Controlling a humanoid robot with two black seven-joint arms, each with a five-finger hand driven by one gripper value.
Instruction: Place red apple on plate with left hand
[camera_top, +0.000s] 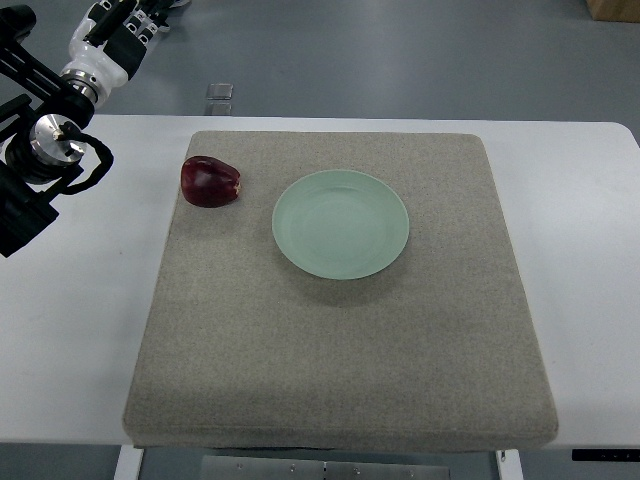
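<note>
The apple (210, 182) is lying on its side at the far-left edge of the grey mat (340, 330), its long axis running left to right and its narrower end pointing right toward the plate (341, 224) just beside it. My left hand (125, 25) is hanging up and left of the apple, off the mat; I cannot tell how it is set. My right arm is showing nowhere.

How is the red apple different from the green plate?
The red apple is dark red and rounded, while the plate is pale green and flat. The apple is much smaller than the plate. The apple lies near the left edge of the grey mat, and the plate lies nearer the middle. They do not touch. Both rest on the mat, and nothing is holding either one.
</note>
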